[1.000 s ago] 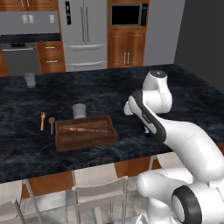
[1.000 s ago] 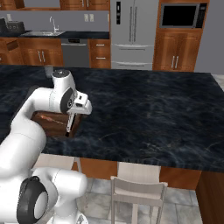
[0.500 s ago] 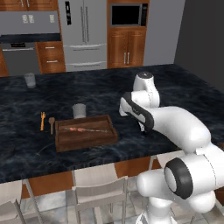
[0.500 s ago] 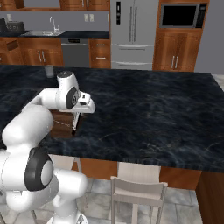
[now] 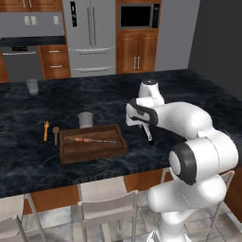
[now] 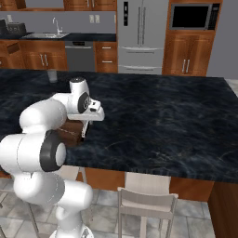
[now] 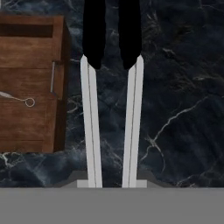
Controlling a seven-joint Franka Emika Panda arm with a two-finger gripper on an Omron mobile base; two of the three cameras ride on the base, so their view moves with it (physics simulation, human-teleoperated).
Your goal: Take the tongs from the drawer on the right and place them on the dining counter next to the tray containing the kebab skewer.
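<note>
My gripper is shut on the tongs, which hang tips down just above the dining counter, right of the tray. Looking along the hand, the tongs run as two pale grey arms with black ends, spread slightly, over black stone. The gripper holds them at their near end. The wooden tray lies to their left, its end wall a short gap away. The kebab skewer lies inside the tray, and its ring end shows. From the right, the gripper hides much of the tray. The drawer is out of view.
Left of the tray lie an orange fork and a wooden spoon. A grey cup stands behind the tray and a glass sits at the far left. Stools line the counter's near edge. Bare stone stretches to the right.
The hand with the tongs has swung left toward the tray's right end, and the arm has folded lower over the counter. The grip is unchanged.
</note>
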